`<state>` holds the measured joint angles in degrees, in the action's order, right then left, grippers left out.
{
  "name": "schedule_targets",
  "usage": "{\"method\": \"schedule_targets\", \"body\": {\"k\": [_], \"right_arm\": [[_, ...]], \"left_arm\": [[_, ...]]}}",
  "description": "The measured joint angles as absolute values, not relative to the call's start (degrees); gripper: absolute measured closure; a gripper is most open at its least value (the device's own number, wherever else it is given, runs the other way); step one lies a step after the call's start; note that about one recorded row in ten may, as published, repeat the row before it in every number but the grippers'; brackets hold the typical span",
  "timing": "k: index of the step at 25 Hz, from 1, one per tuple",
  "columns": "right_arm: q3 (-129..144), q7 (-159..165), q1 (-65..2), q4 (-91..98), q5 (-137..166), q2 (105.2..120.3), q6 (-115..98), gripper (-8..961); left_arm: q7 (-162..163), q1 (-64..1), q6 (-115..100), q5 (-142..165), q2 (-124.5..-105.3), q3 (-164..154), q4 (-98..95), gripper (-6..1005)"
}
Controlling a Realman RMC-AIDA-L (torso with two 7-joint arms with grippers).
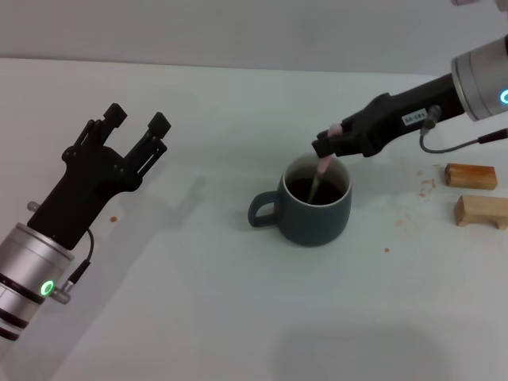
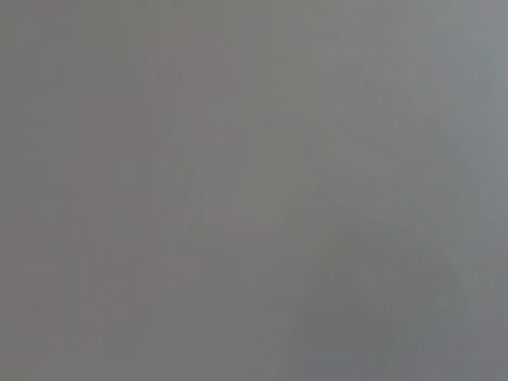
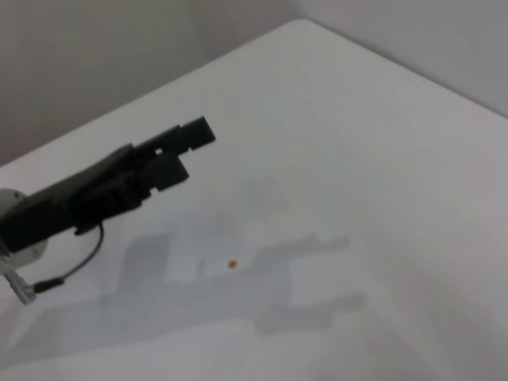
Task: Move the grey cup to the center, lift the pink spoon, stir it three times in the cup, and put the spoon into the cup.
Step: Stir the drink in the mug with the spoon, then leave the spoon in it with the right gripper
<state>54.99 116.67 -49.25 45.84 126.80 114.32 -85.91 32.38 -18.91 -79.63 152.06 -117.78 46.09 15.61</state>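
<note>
The grey cup point(image 1: 314, 202) stands near the middle of the white table, its handle toward my left, with dark liquid inside. My right gripper point(image 1: 332, 143) hovers just above the cup's far rim, shut on the pink spoon point(image 1: 321, 168), whose lower end dips into the liquid. My left gripper point(image 1: 136, 119) is open and held off the table well to the left of the cup. The right wrist view catches the left gripper point(image 3: 178, 151) from the side. The left wrist view is plain grey.
Two small wooden blocks point(image 1: 471, 175) point(image 1: 481, 211) lie on the table to the right of the cup. A few small crumbs point(image 1: 113, 218) dot the table surface point(image 1: 198, 317).
</note>
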Motion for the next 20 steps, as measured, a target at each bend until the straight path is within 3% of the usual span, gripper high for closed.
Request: {"method": "schedule_targets", "body": {"k": [10, 20], "right_arm": [[53.00, 117.88, -48.26, 45.71, 127.95, 113.08, -84.32, 853], [53.83, 117.83, -50.42, 44.61, 127.96, 115.05, -79.08, 852]], "left_arm": [[32.42, -19.85, -79.09, 152.13, -117.77, 46.32, 15.56, 186], [32.45, -19.82, -79.09, 152.03, -117.76, 46.40, 15.24, 186]]}}
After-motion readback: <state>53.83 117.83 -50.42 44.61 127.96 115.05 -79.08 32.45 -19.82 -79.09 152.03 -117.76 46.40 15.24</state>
